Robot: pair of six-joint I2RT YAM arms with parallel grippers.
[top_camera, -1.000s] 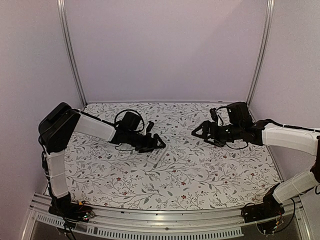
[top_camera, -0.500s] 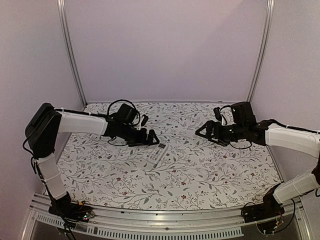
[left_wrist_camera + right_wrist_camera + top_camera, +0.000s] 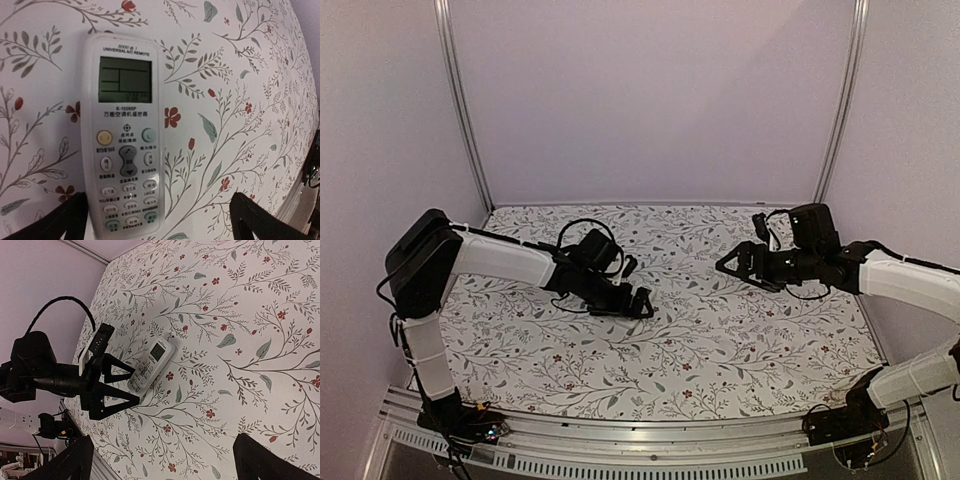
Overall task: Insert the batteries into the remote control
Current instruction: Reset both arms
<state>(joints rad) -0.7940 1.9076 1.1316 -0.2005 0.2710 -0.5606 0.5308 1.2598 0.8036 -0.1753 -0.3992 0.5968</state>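
Universal A/C remote (image 3: 125, 150) lay screen-up on floral cloth (image 3: 240, 100) (batteries unseen), its button end between left gripper's (image 3: 638, 300) wide-spread fingers. Right gripper (image 3: 725, 265), well apart, also gaped. Grasp stage: closing, then flipping, likely next.

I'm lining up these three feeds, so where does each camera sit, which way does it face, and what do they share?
Top external: high behind the bases, looking down over the table; both arms show, with the left gripper and right gripper.
Left wrist: on the left arm, facing down at the remote control, buttons up; its own fingers at the bottom corners.
Right wrist: on the right arm, looking across at the left gripper and remote control; own fingers at the bottom.
Shared: both wrist views show the remote control.
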